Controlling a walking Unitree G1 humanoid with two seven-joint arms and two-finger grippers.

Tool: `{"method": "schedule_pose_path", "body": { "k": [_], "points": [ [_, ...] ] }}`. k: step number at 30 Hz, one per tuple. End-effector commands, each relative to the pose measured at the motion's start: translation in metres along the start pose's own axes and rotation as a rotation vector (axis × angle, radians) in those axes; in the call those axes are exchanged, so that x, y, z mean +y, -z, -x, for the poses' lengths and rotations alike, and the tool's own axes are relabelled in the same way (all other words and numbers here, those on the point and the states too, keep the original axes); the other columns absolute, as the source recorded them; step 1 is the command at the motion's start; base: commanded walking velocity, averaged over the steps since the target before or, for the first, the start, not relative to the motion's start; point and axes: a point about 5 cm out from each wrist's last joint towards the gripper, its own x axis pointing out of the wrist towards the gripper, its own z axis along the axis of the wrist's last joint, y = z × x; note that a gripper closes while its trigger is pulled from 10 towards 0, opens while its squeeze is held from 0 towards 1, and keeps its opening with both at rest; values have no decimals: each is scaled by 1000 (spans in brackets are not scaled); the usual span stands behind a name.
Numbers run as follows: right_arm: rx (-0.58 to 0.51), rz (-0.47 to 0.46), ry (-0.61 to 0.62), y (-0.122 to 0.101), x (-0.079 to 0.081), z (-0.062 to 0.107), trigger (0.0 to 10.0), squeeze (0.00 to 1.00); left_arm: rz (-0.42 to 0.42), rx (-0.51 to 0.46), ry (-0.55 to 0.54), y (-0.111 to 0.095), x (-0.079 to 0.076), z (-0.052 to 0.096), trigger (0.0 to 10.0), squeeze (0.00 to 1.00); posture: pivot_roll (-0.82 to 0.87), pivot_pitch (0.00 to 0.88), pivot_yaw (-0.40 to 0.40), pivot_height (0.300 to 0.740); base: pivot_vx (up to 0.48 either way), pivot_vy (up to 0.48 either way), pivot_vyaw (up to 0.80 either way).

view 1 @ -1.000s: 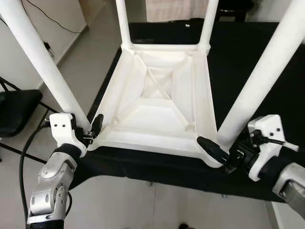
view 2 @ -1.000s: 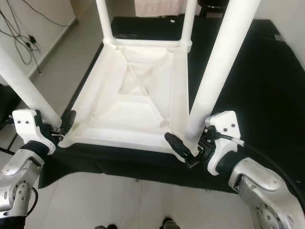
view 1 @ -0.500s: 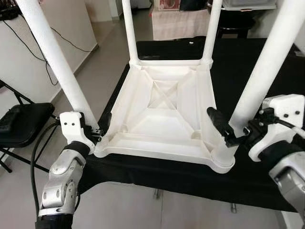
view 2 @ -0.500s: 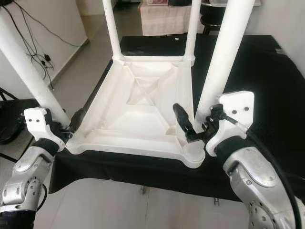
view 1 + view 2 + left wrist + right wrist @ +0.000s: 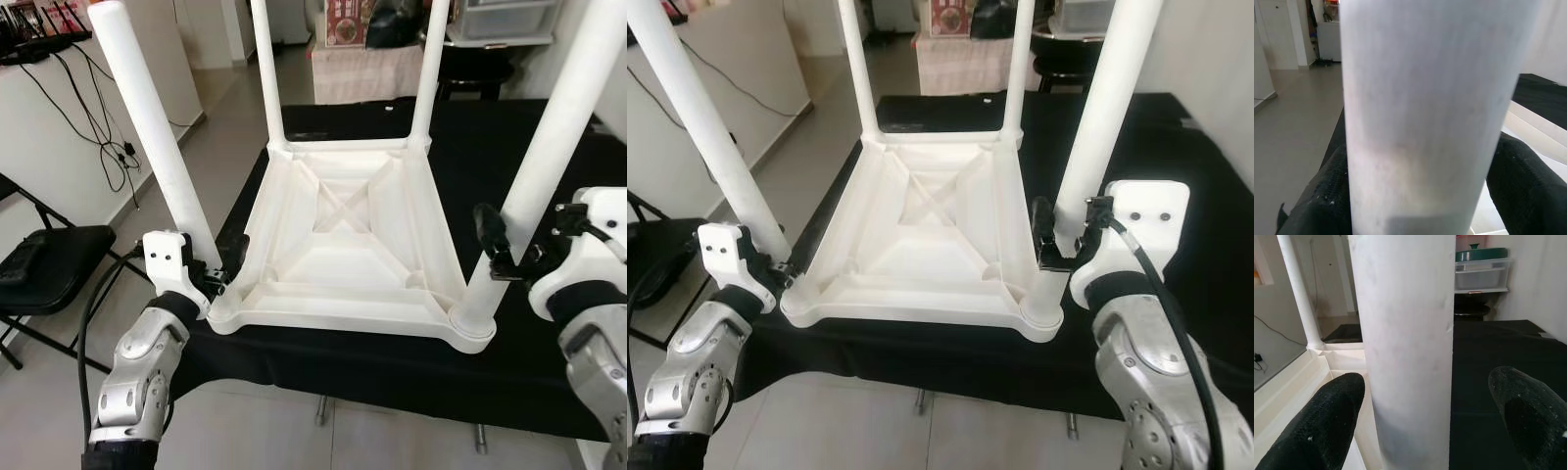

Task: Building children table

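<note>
A white children's table lies upside down on a black-covered table, its four round legs pointing up. My left gripper is shut on the base of the near-left leg; in the left wrist view both black fingers press against that leg. My right gripper stands open around the near-right leg, a little above its socket. In the right wrist view that leg stands between the fingers, with a wide gap on one side.
A black folding chair stands on the floor at the left, with cables along the wall behind it. The black table's front edge runs just below the grippers. A cloth-covered stand and plastic bins sit beyond the far edge.
The camera has tilted up, showing more of the room. My right gripper has risen from the leg's socket to higher on the near-right leg. The left gripper keeps its hold.
</note>
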Motion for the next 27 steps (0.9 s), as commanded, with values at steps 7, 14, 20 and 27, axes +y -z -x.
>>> {"method": "schedule_pose_path", "body": {
  "k": [7,14,20,27],
  "points": [
    [6,-49,-31,-2,6,-11,10000,0,-11,31,-18,7,1,6,10000,0,-215,100,49,740,0,0,0],
    [-27,-40,-16,-14,2,-25,10000,0,14,133,-27,21,-2,12,10000,0,-202,103,38,740,0,0,0],
    [-44,-39,-15,-18,1,-29,10000,0,18,161,-38,25,-2,12,10000,0,-200,104,35,740,0,0,0],
    [-55,-47,-19,-20,0,-31,0,0,25,204,-117,29,1,15,0,0,-203,110,37,740,0,0,0]
  ]
}}
